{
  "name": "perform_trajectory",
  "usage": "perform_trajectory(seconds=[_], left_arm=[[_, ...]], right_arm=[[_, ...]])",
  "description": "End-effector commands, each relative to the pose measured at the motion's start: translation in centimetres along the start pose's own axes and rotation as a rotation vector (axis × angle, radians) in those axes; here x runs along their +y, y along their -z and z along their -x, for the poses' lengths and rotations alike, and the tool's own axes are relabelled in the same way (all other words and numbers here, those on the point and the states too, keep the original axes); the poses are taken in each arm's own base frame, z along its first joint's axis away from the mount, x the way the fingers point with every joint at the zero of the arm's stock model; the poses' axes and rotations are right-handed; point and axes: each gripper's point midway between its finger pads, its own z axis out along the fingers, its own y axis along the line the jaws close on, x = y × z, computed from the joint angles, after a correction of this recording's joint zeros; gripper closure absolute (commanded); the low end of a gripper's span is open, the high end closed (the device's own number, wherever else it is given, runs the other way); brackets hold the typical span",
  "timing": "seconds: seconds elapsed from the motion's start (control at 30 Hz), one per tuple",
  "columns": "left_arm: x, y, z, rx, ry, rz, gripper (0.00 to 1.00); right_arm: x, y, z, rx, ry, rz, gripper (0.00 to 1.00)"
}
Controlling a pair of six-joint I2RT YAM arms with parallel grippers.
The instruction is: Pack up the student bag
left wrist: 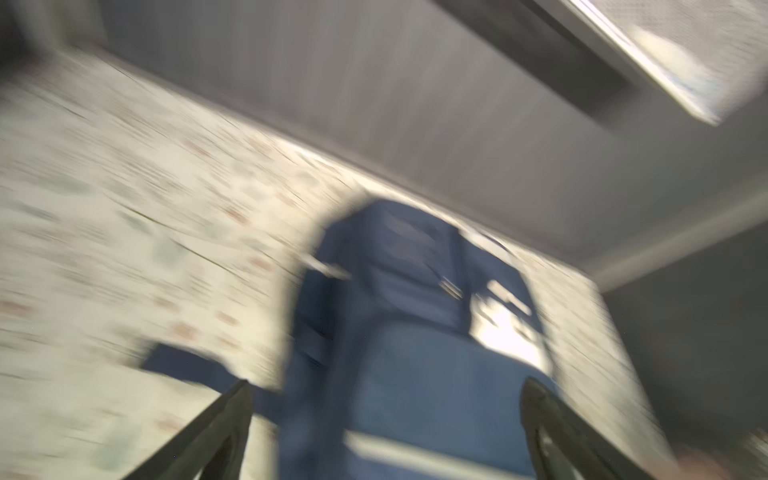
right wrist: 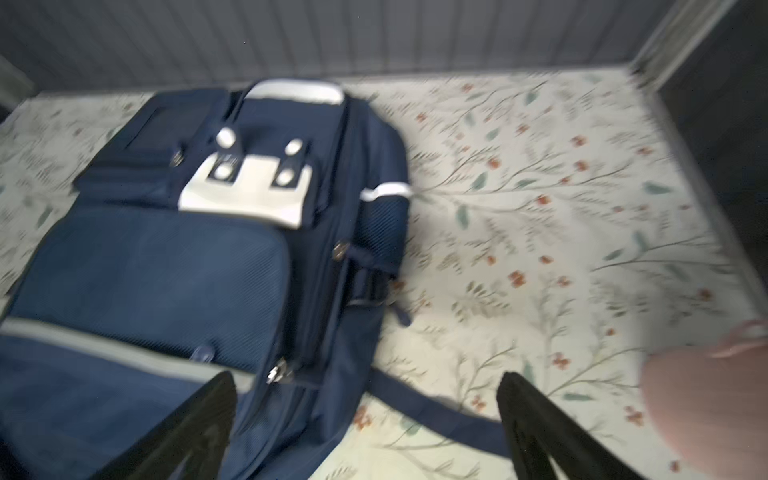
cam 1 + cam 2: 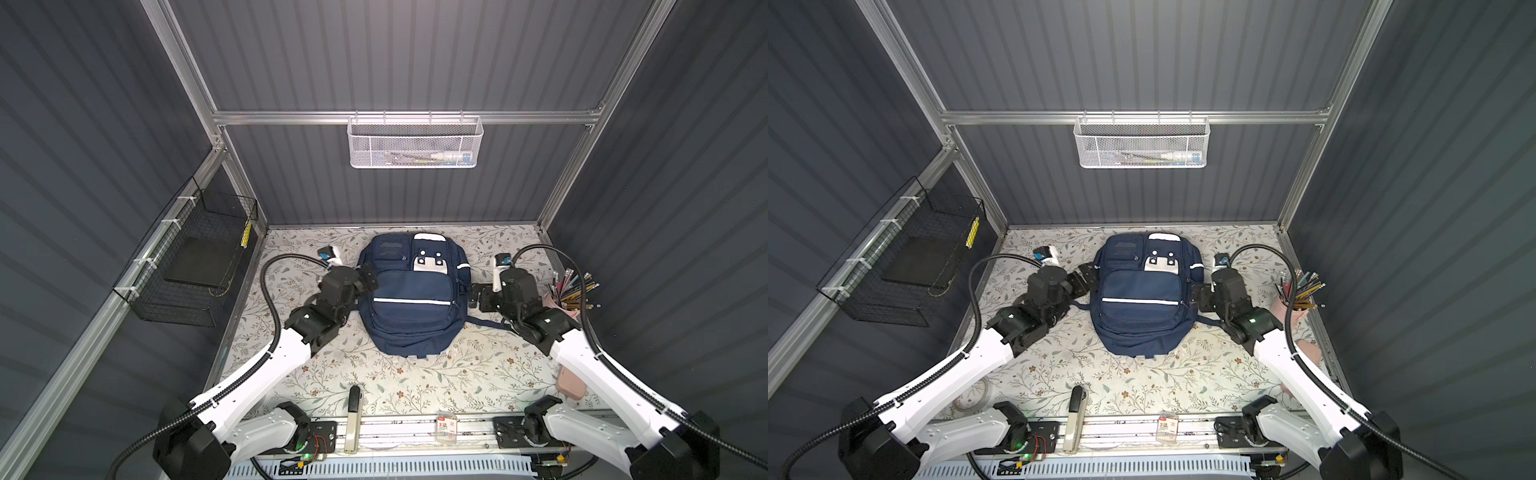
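The student bag [image 3: 411, 299] [image 3: 1142, 299], a navy backpack with white stripes and a white patch, lies flat on the flowered table with its front pockets facing up. My left gripper [image 3: 368, 279] [image 3: 1084, 277] is open at the bag's left side, level with its upper pockets. The left wrist view is blurred by motion, and there the bag [image 1: 415, 374] shows between the spread jaws [image 1: 386, 386], which hold nothing. My right gripper [image 3: 476, 297] [image 3: 1196, 296] is open at the bag's right side. Its jaws [image 2: 365, 378] are in the air beside the bag, with nothing between them.
A pink cup of pencils [image 3: 569, 299] stands just right of my right arm. A white mesh basket [image 3: 415, 143] hangs on the back wall and a black wire basket [image 3: 195, 266] on the left wall. A stapler [image 3: 353, 415], a small packet [image 3: 445, 428] and a pink case [image 3: 571, 384] lie near the front edge.
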Motion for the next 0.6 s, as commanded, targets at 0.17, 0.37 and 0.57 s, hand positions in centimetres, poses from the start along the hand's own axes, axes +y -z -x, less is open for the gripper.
perform_trajectory(seconds=[0.17, 0.37, 0.57], left_arm=[[11.2, -4.0, -3.0, -0.104, -0.461, 0.366, 0.0], [16.6, -7.1, -6.6, 0.024, -0.475, 0.398, 0.0], [19.1, -9.4, -7.8, 0.026, -0.423, 0.355, 0.0]], right_arm=[[-9.0, -4.3, -0.6, -0.094, -0.032, -0.164, 0.01], [-12.5, -6.1, -3.4, -0.182, -0.024, -0.25, 0.01], [-11.9, -7.0, -2.9, -0.306, -0.023, -0.192, 0.01]])
